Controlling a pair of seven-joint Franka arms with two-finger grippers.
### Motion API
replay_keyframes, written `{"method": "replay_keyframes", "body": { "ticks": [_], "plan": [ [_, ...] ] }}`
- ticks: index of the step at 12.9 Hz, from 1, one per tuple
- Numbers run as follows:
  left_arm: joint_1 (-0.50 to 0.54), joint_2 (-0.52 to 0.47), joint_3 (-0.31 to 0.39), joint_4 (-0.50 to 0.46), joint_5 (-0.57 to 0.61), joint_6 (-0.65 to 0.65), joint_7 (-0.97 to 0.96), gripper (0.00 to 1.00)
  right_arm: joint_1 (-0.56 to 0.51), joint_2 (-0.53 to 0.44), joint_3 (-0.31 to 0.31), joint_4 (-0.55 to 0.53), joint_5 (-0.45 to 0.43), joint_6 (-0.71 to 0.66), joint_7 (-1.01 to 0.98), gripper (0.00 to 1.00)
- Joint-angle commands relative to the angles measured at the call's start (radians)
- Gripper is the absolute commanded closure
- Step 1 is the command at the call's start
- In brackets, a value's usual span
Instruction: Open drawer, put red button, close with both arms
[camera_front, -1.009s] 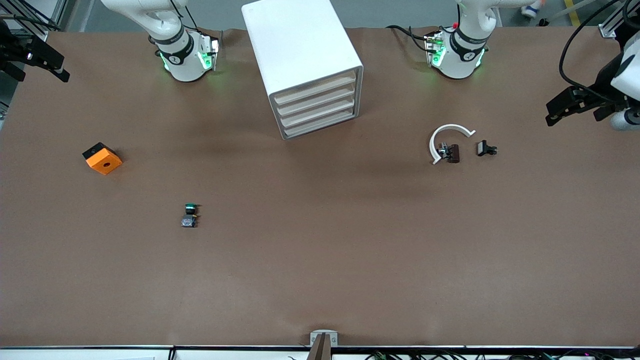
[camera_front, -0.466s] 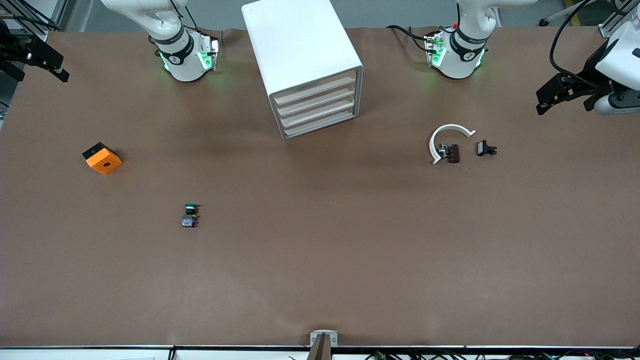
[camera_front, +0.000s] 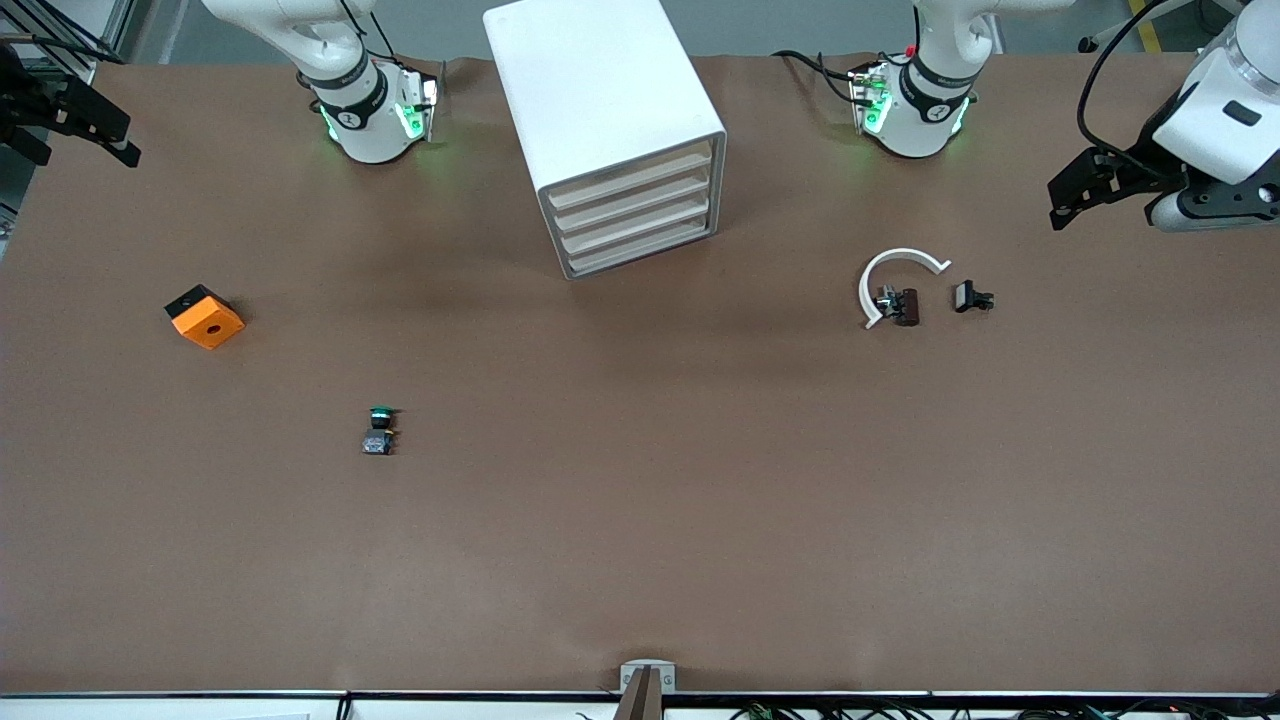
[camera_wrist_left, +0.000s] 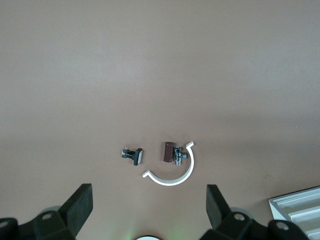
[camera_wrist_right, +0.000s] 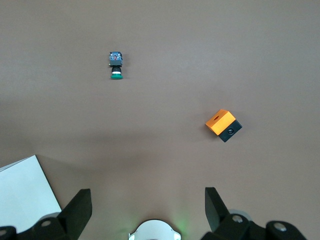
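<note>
Front view: over the last second the left end effector (camera_front: 1062, 200), fingers spread and empty, has swung inward along the frame's upper edge, probably starting a reach. The right end effector (camera_front: 122, 140), also spread, waits. The dark red button (camera_front: 908, 306) lies on the worktop (camera_front: 640, 520) inside a white ring (camera_front: 880, 272). The cabinet (camera_front: 600, 110) has every drawer shut.

No legible text, label, brand, number or sign in any view; dark marks on the collar bands of both arm bases (camera_front: 347, 118) (camera_front: 935, 112) too small to read; drawer cabinet (camera_front: 610, 130) plain white, fronts unmarked; orange block (camera_front: 205, 317) unmarked, one dark hole only; worktop (camera_front: 640, 520) bare brown, no printing.
</note>
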Motion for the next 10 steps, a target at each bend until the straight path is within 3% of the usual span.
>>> {"method": "replay_keyframes", "body": {
  "ticks": [1, 10],
  "plan": [
    [0.029, -0.011, 0.009, -0.008, -0.012, 0.008, 0.023, 0.00, -0.013, 0.009, 0.012, 0.021, -0.018, -0.008, -0.016, 0.00],
    [0.049, 0.023, 0.008, 0.030, -0.011, -0.006, 0.053, 0.00, -0.013, 0.012, 0.012, 0.030, -0.020, -0.008, -0.016, 0.00]
  ]
}}
